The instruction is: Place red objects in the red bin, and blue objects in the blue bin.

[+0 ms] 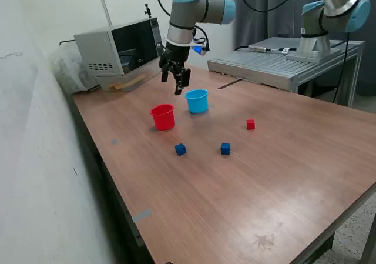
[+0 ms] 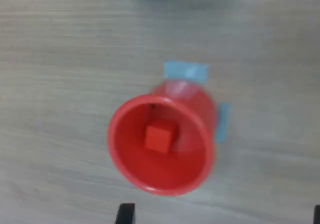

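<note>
Gripper [image 1: 180, 86] is held above the table [image 1: 282, 176], over the red cup [image 1: 163, 117]; jaws appear parted and nothing is seen between them. One red cube [image 2: 159, 136] is seen lying inside the red cup in the wrist view. The other red cube [image 1: 251, 124] sits well apart toward the exterior view's right. Two blue cubes [image 1: 180, 149] [image 1: 225, 149] lie in front of the cups; the blue cup [image 1: 197, 101] stands just beside the red one. Judged next: a clean lift clear of the rim, then a centred descent over the loose red cube.
</note>
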Tool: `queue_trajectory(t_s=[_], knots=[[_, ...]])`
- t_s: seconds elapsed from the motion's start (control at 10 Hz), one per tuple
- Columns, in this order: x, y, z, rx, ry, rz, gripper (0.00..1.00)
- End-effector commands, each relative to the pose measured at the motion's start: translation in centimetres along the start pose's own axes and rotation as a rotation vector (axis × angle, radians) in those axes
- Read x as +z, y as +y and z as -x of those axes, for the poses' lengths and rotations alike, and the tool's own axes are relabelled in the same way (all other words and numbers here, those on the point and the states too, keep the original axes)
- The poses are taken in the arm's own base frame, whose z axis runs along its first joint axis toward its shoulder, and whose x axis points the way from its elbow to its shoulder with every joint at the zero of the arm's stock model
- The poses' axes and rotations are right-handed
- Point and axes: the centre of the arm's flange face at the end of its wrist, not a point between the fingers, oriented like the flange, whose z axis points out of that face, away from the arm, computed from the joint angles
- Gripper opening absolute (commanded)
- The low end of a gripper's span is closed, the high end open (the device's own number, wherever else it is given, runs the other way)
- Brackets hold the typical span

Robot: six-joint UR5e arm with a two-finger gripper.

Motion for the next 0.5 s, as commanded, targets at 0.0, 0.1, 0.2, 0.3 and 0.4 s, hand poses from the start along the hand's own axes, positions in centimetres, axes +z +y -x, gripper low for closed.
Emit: queue_trajectory(t_s=[0.0,0.1,0.2,0.3,0.4], knots=[[-3.6,-5.4,-4.7,-0.346,0.11,-0.08,1.0],[-3.7,-7.6,-6.7,-0.478,0.171,-0.096,1.0],[-3.0,-9.8,-7.8,-0.56,0.191,-0.127,1.0],[-1.7,-12.8,-9.0,-0.618,0.218,-0.178,1.0],[-1.1,-14.4,-10.2,-0.66,0.236,-0.202,1.0]])
